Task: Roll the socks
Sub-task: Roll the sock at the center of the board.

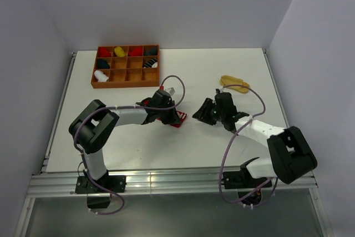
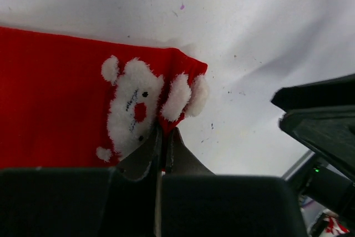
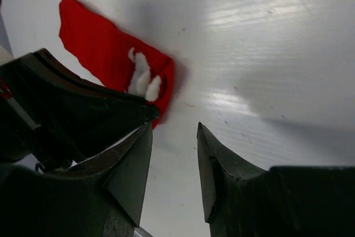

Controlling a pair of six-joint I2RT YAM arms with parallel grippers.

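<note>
The red sock (image 2: 55, 98) carries a fluffy white bear face with a red nose and small black dots near one end. At the upper right of the top view lies a plain tan-yellow sock (image 1: 234, 83). The desk (image 1: 166, 148) is white. The brown tray (image 1: 126, 84) holds red, yellow, black and white pieces. The left tool (image 2: 162, 132) and the right tool (image 3: 175, 137) are black.

The red ribbed cloth sock (image 2: 55, 98) is a fine, matt knit, with a fluffy white patch (image 2: 133, 109) of raised pile at its end. The white worktop (image 3: 266, 54) is smooth, faintly streaked and semi-glossy, catching the light. The right arm's black plastic fingers (image 3: 130, 165) look matt. The brown compartment tray (image 1: 125, 85) appears wooden.
</note>
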